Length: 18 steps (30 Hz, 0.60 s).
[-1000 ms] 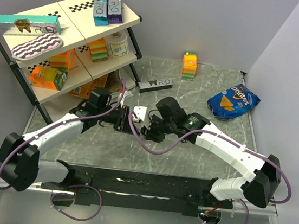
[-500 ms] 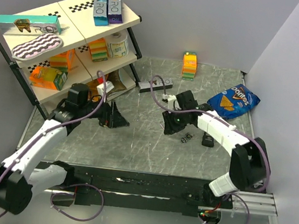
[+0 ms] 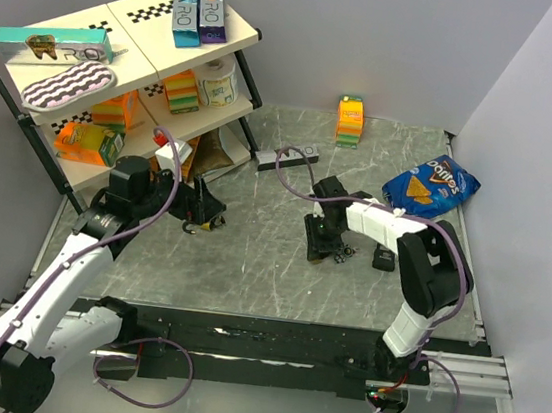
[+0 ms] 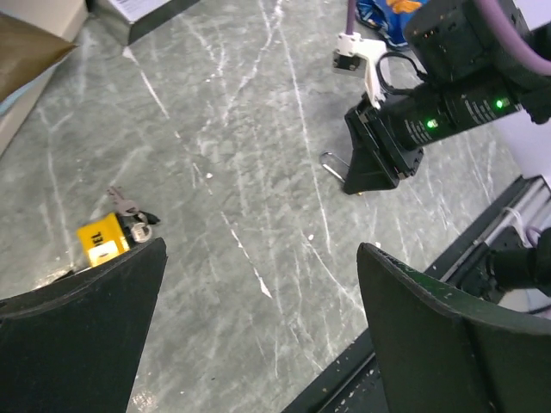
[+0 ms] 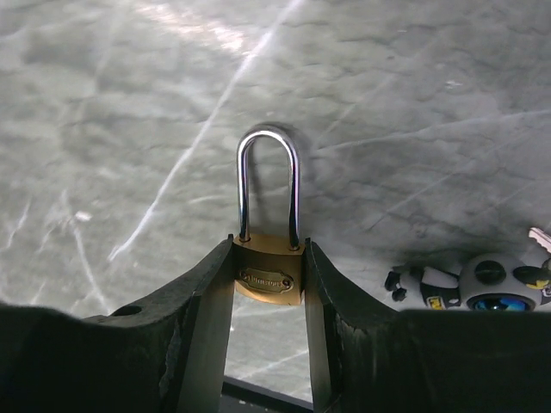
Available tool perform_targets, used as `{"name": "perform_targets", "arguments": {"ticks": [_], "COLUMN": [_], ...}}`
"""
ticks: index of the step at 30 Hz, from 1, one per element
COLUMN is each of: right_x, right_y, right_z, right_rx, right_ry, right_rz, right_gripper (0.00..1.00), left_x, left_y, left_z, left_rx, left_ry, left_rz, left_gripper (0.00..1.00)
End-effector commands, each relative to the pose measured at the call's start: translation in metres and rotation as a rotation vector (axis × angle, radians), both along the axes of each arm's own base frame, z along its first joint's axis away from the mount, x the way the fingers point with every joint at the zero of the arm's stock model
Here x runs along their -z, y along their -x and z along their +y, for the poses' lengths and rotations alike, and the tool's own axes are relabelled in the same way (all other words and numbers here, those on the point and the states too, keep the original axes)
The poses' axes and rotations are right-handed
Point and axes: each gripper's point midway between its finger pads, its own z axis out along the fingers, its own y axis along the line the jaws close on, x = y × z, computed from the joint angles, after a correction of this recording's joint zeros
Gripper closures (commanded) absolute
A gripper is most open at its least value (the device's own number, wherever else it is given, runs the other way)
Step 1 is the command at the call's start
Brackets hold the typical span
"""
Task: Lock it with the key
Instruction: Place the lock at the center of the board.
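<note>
The lock point(image 5: 269, 274), a small brass padlock with a silvery shackle point(image 5: 269, 185), stands pinched between the fingers of my right gripper point(image 5: 269, 258), shackle pointing away over the marble table. The top view shows that gripper point(image 3: 324, 245) low on the table right of centre. In the left wrist view it point(image 4: 375, 163) appears with the shackle point(image 4: 334, 163) sticking out. The key point(image 4: 126, 207), on a ring with a yellow tag point(image 4: 102, 241), lies flat on the table just beyond my left finger. My left gripper point(image 4: 258, 258) is open and empty, hovering by the key point(image 3: 215, 225).
A shelf rack point(image 3: 98, 94) with boxes stands at the left. A chip bag point(image 3: 430, 185), an orange box point(image 3: 349, 120) and a long black box point(image 3: 287, 155) lie further back. Small dark trinkets point(image 5: 482, 286) and a black object point(image 3: 383, 258) sit right of my right gripper.
Both grippers met mid-table a second ago. My left arm has pulled back left and opened, leaving the key on the table. My right arm swung right and down, still gripping the lock.
</note>
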Motion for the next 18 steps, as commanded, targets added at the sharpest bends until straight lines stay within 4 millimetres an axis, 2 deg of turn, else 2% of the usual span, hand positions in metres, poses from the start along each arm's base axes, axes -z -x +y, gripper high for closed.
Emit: {"name": "perform_targets", "arguments": {"ticks": [1, 9, 10, 12, 14, 15, 16, 17, 18], "right_x": [-0.004, 0.011, 0.013, 0.016, 0.018, 0.018, 0.019, 0.020, 0.021], "right_y": [-0.021, -0.019, -0.020, -0.021, -0.025, -0.025, -0.026, -0.025, -0.024], "right_z": [-0.002, -0.015, -0.016, -0.020, -0.020, -0.020, -0.019, -0.019, -0.018], "right_rx": [0.089, 0.170, 0.186, 0.200, 0.205, 0.204, 0.207, 0.208, 0.207], "right_ry": [0.036, 0.105, 0.114, 0.152, 0.171, 0.172, 0.172, 0.171, 0.167], "right_rz": [-0.055, -0.031, -0.029, -0.017, -0.007, 0.001, 0.002, 0.006, 0.009], "right_gripper": [1.00, 1.00, 1.00, 1.00, 1.00, 1.00, 0.97, 0.86, 0.82], "left_x": [-0.011, -0.006, -0.005, -0.003, 0.011, 0.008, 0.014, 0.014, 0.015], "left_y": [-0.007, -0.007, -0.004, 0.000, -0.001, -0.002, -0.002, 0.000, 0.000], "left_z": [0.009, 0.006, 0.002, -0.002, -0.001, -0.002, -0.002, -0.004, -0.003], "left_rx": [-0.064, -0.051, -0.005, 0.042, 0.033, 0.043, 0.062, 0.078, 0.083], "left_ry": [0.000, 0.012, 0.003, -0.011, -0.037, -0.043, -0.065, -0.067, -0.078], "left_rz": [-0.044, -0.060, -0.074, -0.059, 0.026, 0.033, 0.052, 0.055, 0.051], "left_gripper": [0.04, 0.04, 0.04, 0.04, 0.04, 0.04, 0.04, 0.04, 0.04]}}
